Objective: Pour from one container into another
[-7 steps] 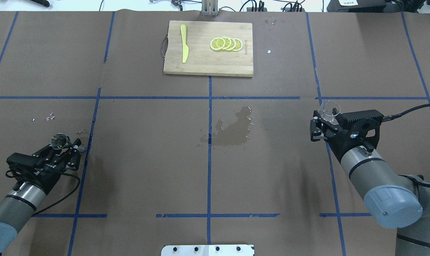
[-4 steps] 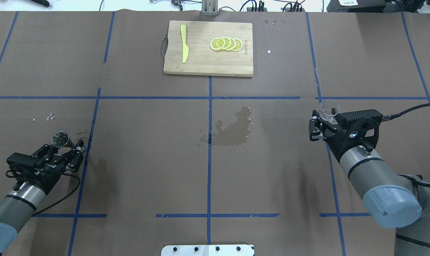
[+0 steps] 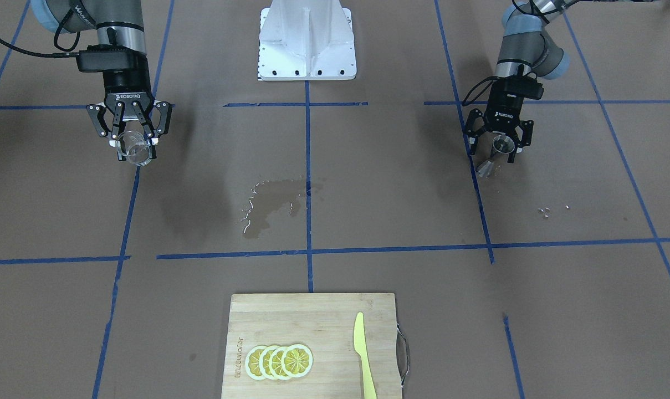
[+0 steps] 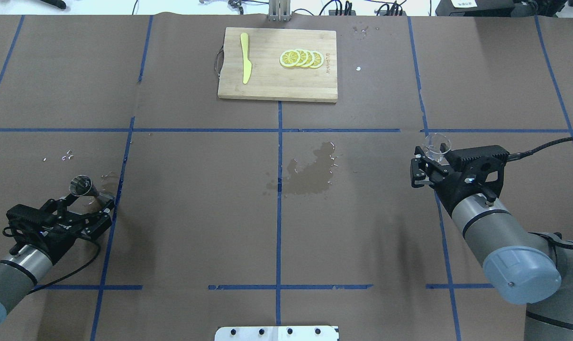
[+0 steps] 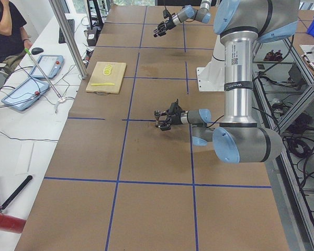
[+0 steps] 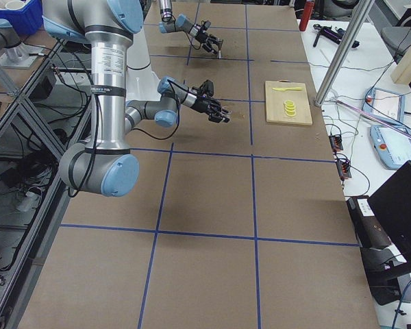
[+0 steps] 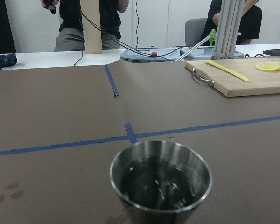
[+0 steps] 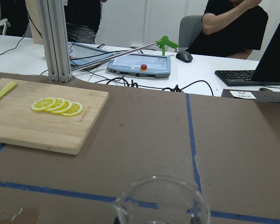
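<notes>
The metal jigger [image 4: 80, 185] stands upright on the brown table cover at the left, with liquid in its upper cone [image 7: 161, 179]. My left gripper [image 4: 88, 204] is open just behind it, and its fingers are clear of the jigger [image 3: 494, 157]. At the right, my right gripper [image 4: 433, 154] is shut on the clear glass cup [image 4: 438, 143]. It holds the cup upright, well above the table [image 3: 135, 151]. The cup's rim and pouring lip [image 8: 161, 203] fill the bottom of the right wrist view, and the cup looks empty.
A wet spill [image 4: 310, 173] darkens the table's middle, and small droplets [image 4: 67, 155] lie beyond the jigger. A wooden cutting board [image 4: 267, 85] at the far edge carries lemon slices [image 4: 301, 58] and a yellow knife [image 4: 245, 59]. People stand beyond that edge.
My left gripper has opened, let go of the jigger and drawn back toward the robot; the jigger stays standing. The right gripper with the cup has shifted slightly left and forward.
</notes>
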